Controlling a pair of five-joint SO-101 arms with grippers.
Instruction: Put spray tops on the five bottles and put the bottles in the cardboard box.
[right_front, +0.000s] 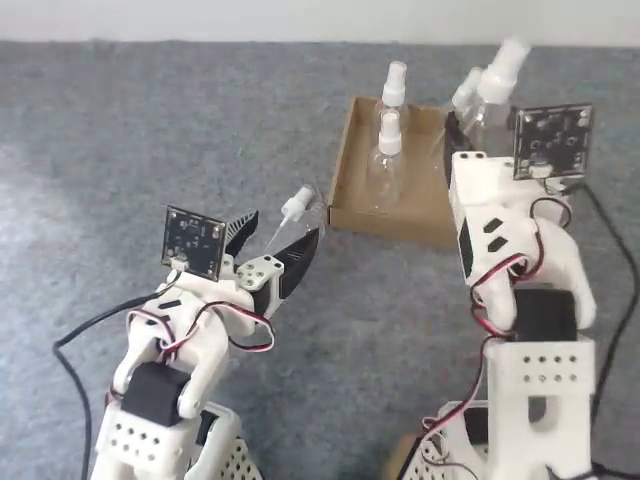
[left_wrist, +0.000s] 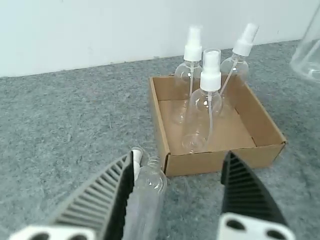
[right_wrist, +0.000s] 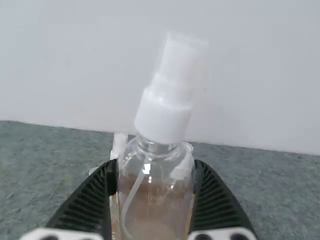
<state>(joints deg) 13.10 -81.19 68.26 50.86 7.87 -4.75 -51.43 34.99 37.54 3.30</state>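
The right gripper (right_wrist: 155, 170) is clenched on a clear spray bottle (right_wrist: 155, 200) whose white spray top (right_wrist: 167, 107) is already seated; in the high view it hangs at the upper right of the frame, above the right side of the cardboard box (right_front: 345, 175); three capped bottles (left_wrist: 207, 100) stand inside that box, so the step in hand looks like boxing the fourth. The next move would call for lowering this bottle into the free floor of the box without knocking its neighbours, then spreading the jaws. The left gripper (left_wrist: 180, 159), at the lower left of the high view, is released, with its jaws wide apart; the fifth bottle (left_wrist: 146, 192) lies between them against one ribbed finger, just in front of the box's near wall; a white spray-top piece (left_wrist: 136, 159) sits beside its neck, and whether it is fitted cannot be told; that bottle would need checking, gripping and boxing last. Everything rests on a grey carpet (right_front: 120, 130) with a short nap; a plain white wall (left_wrist: 75, 30) closes the room behind.
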